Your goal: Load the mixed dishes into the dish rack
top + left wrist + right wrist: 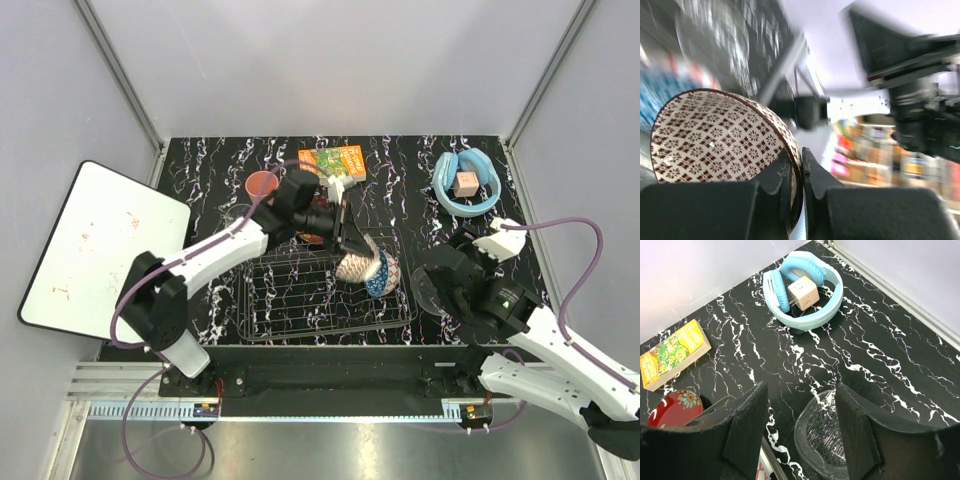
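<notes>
My left gripper (346, 247) is shut on the rim of the beige patterned bowl (358, 265) and holds it on edge over the dark wire dish rack (290, 300). In the left wrist view the jaws (801, 154) pinch that bowl's (715, 135) rim. The blue patterned bowl (384, 276) stands in the rack beside it. My right gripper (443, 272) is open above the clear glass bowl (827, 437), which lies on the table between the fingers (747, 430). The salmon-pink cup (262, 185) stands at the back left. The red bowl (671, 408) lies beyond the rack, mostly hidden by my left arm in the top view.
Light-blue headphones (466, 183) holding a small cube lie at the back right. An orange-green box (334, 161) lies at the back centre. A white board (95, 245) leans off the table's left side. Grey walls close the table in.
</notes>
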Available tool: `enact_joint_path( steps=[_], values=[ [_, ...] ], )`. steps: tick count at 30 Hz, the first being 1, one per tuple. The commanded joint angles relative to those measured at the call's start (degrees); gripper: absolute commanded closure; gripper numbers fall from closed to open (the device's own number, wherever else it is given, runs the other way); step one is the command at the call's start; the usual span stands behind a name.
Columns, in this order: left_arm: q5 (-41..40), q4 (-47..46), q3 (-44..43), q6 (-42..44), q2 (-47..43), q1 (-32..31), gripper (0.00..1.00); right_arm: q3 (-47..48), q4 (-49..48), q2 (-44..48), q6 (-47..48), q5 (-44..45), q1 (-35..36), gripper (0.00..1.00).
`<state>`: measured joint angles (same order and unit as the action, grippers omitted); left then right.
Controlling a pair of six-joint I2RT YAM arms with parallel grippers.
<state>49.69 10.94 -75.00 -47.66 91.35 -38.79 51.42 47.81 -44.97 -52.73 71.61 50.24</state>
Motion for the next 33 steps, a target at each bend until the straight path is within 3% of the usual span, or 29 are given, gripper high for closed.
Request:
enact_joint_path(
  steps=[1,7,16,25,33],
  values=[
    [8.8,-24.5,8.8,-21.8,-1.9,-3.5,1.00,-0.5,-1.1,2.3,-1.1,0.5,-0.8,0.37],
    [7.1,-36.2,14.5,-28.8,-1.9,-6.7,1.00,-1.1,-1.0,3.0,-0.8,-0.2,-0.8,0.39],
    [3.6,-36.7,15.6,-28.8,1.3,-10.6,1.00,-0.5,-0.3,2.4,-1.4,-0.5,-0.8,0.39],
    [2.7,-44.9,13.4,-34.5,8.4,-16.6,1.00,-1.7,0.5,3.7,-1.8,-0.9,-0.9,0.40],
    [2.3,-47.5,13.0,-35.5,11.3,-16.1,1.00,-1.7,2.5,6.3,-2.1,-1.5,-0.9,0.40]
  ],
)
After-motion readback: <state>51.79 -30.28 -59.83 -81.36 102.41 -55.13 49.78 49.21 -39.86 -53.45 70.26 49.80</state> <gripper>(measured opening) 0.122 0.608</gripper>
